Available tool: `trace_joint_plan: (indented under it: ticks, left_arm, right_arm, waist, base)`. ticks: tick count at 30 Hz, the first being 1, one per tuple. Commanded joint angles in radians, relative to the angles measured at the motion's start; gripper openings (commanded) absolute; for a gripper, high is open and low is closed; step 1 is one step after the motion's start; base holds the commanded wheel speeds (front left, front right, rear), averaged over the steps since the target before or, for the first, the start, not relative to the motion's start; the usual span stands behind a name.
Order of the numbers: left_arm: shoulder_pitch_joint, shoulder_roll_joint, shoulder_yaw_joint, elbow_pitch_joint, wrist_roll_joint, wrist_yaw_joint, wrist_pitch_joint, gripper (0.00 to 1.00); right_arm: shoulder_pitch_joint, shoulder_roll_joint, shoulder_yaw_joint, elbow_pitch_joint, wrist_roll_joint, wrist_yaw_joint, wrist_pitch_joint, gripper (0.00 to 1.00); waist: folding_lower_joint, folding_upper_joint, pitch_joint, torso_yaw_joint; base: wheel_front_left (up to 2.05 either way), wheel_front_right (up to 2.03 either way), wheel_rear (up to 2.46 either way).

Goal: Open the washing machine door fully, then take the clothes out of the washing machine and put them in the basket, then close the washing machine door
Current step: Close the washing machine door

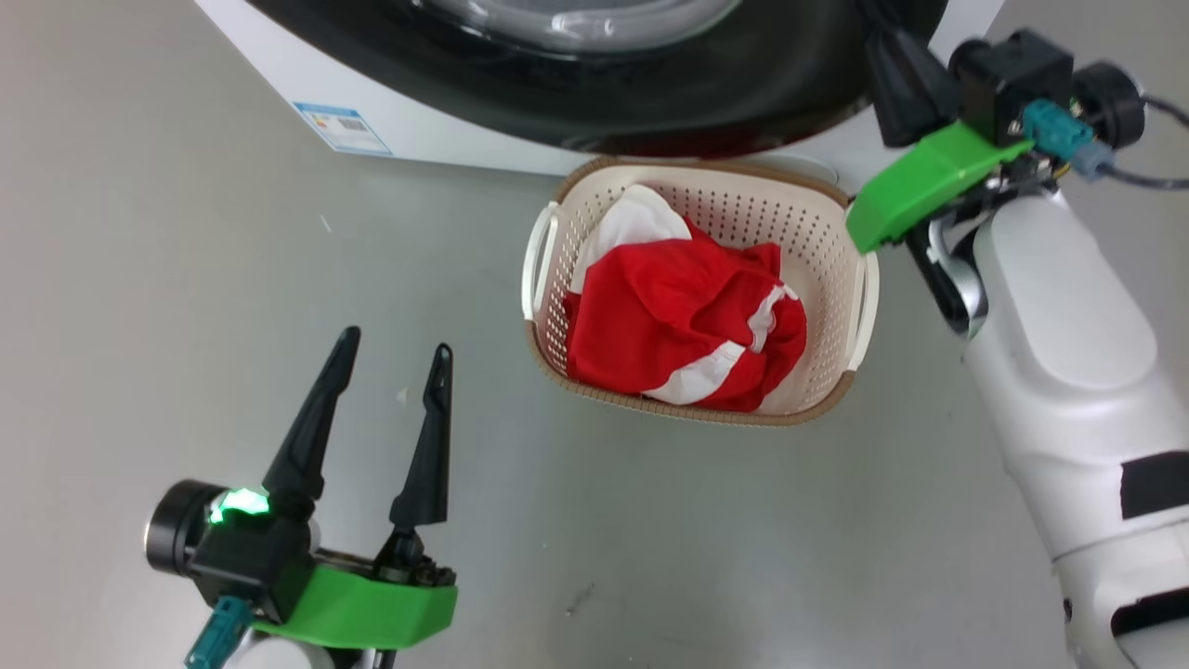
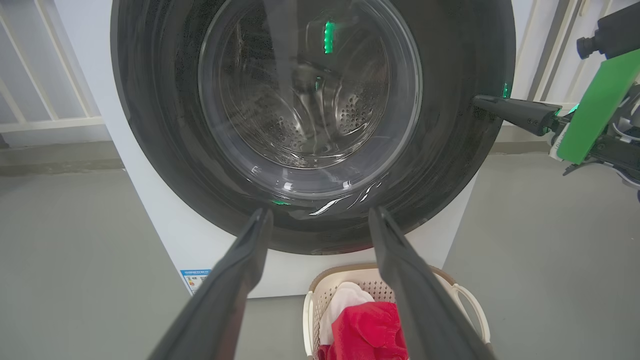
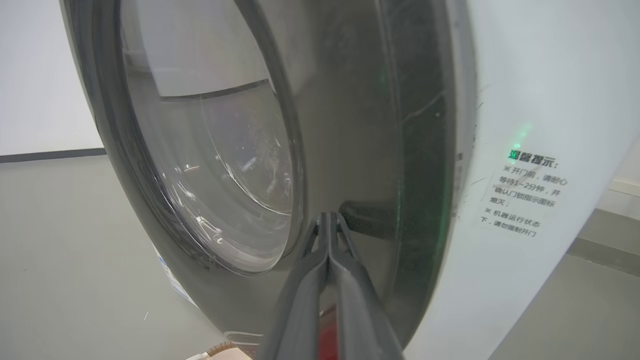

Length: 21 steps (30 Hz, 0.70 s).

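A notice (image 3: 525, 197) is sitting on the white front of the washing machine (image 3: 550, 75), right of the right end effector (image 3: 328, 220) in its wrist view. Its green heading is reading 温馨提示, and the dark lines below are including 开门前, 1~2分钟 and 请勿强制开门. A blue sticker (image 1: 342, 127), beyond the left end effector (image 1: 398, 341), is showing print too small to read.

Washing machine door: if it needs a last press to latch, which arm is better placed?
Right. The right gripper, shut, has its tips at the black rim of the washing machine door; the left gripper is open over the floor beside the basket, farther back.
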Motion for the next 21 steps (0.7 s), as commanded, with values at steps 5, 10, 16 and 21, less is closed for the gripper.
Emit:
trace_joint_plan:
  ticks: [5,10,16,21]
  left_arm:
    - [-0.039,-0.004,0.041,-0.03,0.014,-0.019,-0.008,1.0]
    - [-0.054,-0.013,0.042,-0.031,0.018,-0.03,-0.008,1.0]
    - [-0.067,-0.019,0.053,-0.03,0.019,-0.037,-0.008,1.0]
    - [-0.076,-0.021,0.061,-0.027,0.021,-0.04,-0.008,1.0]
  right_arm:
    - [-0.082,0.016,-0.009,-0.022,-0.042,0.003,-0.006,0.0]
    - [-0.131,0.016,-0.029,-0.011,-0.057,0.003,-0.006,0.0]
    - [-0.178,0.013,-0.063,0.008,-0.088,0.003,-0.006,0.0]
    - [-0.202,0.013,-0.112,0.012,-0.089,0.003,-0.006,0.0]
  waist:
    - [0.0,0.0,0.047,-0.007]
    - [0.0,0.0,0.072,-0.002]
    - [0.0,0.0,0.095,0.003]
    - [0.0,0.0,0.112,0.0]
  base:
    - [0.0,0.0,0.0]
    - [0.0,0.0,0.0]
    - [0.0,0.0,0.0]
    - [0.0,0.0,0.0]
